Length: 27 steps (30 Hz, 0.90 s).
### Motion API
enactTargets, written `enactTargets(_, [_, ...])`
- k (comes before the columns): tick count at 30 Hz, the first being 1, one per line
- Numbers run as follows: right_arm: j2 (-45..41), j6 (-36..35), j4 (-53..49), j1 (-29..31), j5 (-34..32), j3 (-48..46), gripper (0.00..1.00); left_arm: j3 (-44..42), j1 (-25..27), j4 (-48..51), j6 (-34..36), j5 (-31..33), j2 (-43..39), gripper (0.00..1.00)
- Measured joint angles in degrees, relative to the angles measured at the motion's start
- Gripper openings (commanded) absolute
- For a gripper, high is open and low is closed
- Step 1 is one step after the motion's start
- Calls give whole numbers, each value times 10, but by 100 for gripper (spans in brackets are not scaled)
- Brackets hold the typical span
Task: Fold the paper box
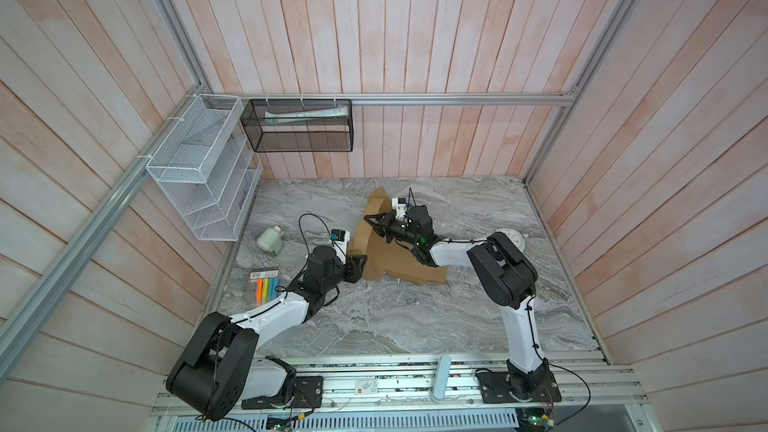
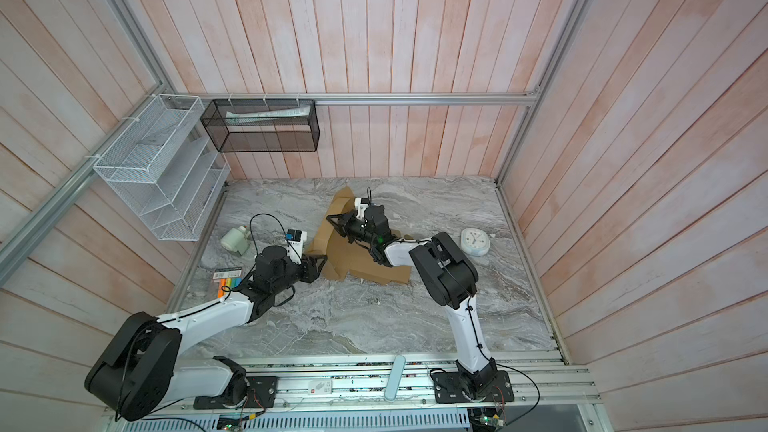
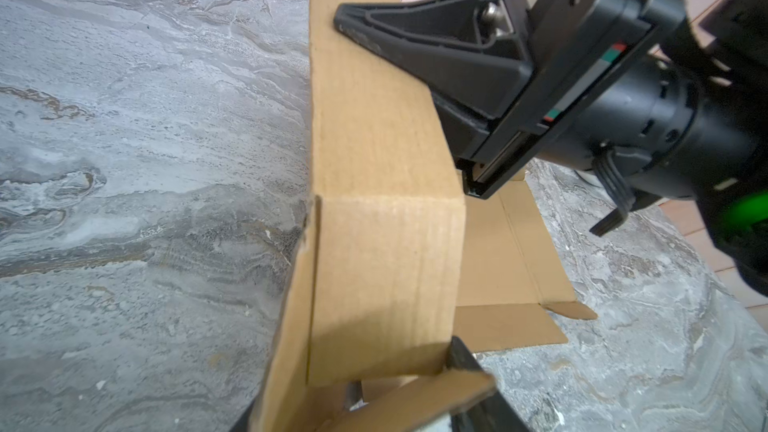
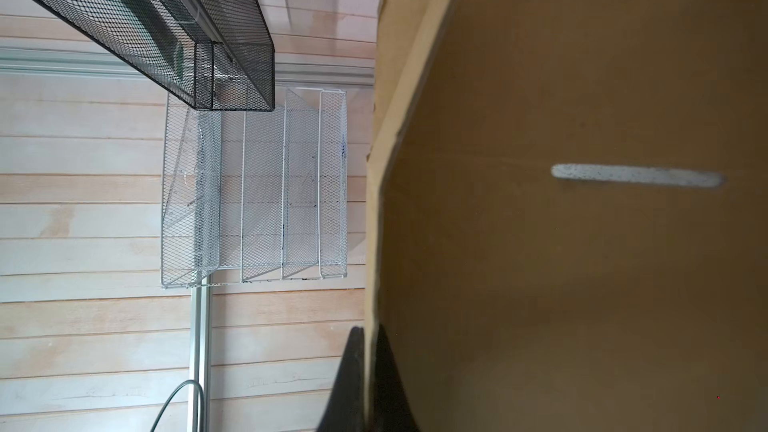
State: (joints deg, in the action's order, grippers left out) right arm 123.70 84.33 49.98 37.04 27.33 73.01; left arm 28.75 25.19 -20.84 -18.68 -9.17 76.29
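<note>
the paper box (image 1: 390, 261) (image 2: 353, 261) sits just off the middle of the grey marbled tabletop (image 1: 395, 317), toward 12 o'clock. it is half raised: the base and the flaps on its 4 o'clock side lie flat, the wall along its 9 o'clock edge stands up, and another flap rises at its 12 o'clock end.

the right gripper (image 1: 370, 219) (image 2: 332, 219) (image 3: 345, 24) reaches over the box from 3 o'clock. its jaws are closed tight on the top edge of the standing wall. in the right wrist view the cardboard edge runs down between the two dark fingers (image 4: 353, 367), and a narrow pale slit (image 4: 636, 176) shows in the panel beside them.

the left gripper (image 1: 360, 268) (image 2: 319, 265) comes in from 7 o'clock to the box's 8 o'clock corner. its jaws stand about half apart, astride the folded corner flaps. one finger (image 3: 461, 361) lies just beside the short end wall. i cannot tell whether they pinch the card.

a pale bottle (image 1: 271, 240) lies at 9 o'clock, a pack of coloured markers (image 1: 266, 284) at 8 o'clock and a round white clock (image 2: 475, 242) at 3 o'clock, all apart from the box. a white wire rack (image 1: 199, 168) hangs on the wall at 10 o'clock and a black mesh basket (image 1: 299, 124) at 11 o'clock.
</note>
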Motion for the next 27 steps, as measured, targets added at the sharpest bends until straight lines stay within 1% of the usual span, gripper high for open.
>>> enactTargets(4, [4, 0, 0, 0, 5, 6, 0, 0, 0, -2, -2, 0, 0, 54])
enactTargets(9, [21, -2, -8, 0, 20, 43, 0, -13, 0, -13, -11, -2, -11, 57])
enactTargets(15, [22, -4, -12, 0, 28, 51, 0, -28, 3, -33, -13, -9, -20, 57])
enactTargets(22, [22, -4, -14, 0, 30, 51, 0, -29, 11, -41, -11, -9, -25, 53])
enactTargets(24, [22, -4, -14, 0, 31, 52, 0, -29, 14, -41, -9, -9, -26, 53])
enactTargets(27, [22, -4, -22, 0, 37, 58, 0, -29, 22, -40, -7, -8, -30, 56])
